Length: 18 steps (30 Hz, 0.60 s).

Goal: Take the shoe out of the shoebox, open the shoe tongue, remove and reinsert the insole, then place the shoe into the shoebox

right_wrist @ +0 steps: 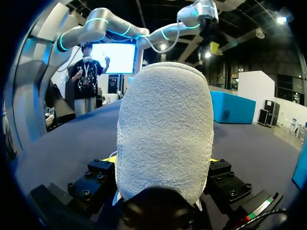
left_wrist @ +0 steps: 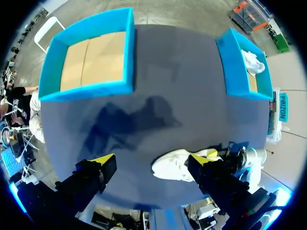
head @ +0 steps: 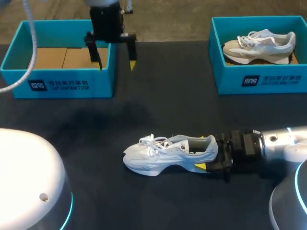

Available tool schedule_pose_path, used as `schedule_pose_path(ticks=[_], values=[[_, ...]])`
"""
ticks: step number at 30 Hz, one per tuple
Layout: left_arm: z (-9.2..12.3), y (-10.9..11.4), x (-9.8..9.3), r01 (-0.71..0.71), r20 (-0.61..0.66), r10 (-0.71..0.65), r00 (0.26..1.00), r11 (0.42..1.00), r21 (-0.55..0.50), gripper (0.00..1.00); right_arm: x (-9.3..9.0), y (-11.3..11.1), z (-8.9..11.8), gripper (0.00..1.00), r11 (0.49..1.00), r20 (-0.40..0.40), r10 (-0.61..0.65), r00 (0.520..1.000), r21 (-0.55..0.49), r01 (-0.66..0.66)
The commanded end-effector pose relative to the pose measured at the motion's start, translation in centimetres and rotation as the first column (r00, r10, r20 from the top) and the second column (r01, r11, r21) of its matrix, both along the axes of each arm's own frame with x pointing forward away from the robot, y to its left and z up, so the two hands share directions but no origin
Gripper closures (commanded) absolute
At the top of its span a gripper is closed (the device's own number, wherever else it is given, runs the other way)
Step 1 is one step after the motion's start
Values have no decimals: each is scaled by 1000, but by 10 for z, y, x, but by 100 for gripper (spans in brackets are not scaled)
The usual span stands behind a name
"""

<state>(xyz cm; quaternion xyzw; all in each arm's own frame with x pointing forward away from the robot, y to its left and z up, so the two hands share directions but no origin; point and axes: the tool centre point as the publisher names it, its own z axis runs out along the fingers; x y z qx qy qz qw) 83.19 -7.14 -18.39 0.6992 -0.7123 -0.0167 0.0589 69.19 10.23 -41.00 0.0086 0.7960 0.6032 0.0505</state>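
While the shoe [head: 168, 152] is standing out on the table [head: 72, 124], toe pointing to my left and well apart from both boxes, my right claw [head: 210, 158] is gripping its heel [right_wrist: 165, 129] from two sides, so I am judging the opening of the tongue to be the step in hand. My left claw [head: 115, 63] is hanging wide open and empty high above the open table, on the near side of the empty box [head: 57, 84], far from the shoe. To do this well, I am planning to bring it down over the laces [head: 153, 143], to take only the upper end of the tongue, and to pull toward the toe in a slow arc, not straight up, because the shoe looks light and could be lifting with it. The right claw should be holding firm and low, pressing the sole on the table. The tongue itself is in view under the laces, at the front of the shoe's opening. A second shoe [head: 259, 42] is lying in the right box [head: 259, 81].
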Motion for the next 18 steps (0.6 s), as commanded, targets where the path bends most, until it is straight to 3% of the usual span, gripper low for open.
schedule_pose_path(ticks=[1,9,18], values=[[-3,-8,-41,-27,73,27,997,1000,-1,0,-2,1,1,100,1000,0,-2,1000,-5,2],[-11,-44,-83,-37,67,36,997,999,13,0,-2,1,1,100,1000,0,-2,1000,-5,2],[-35,-93,-108,4,24,-5,1000,999,52,0,-2,1,1,100,1000,0,-2,1000,-5,2]])
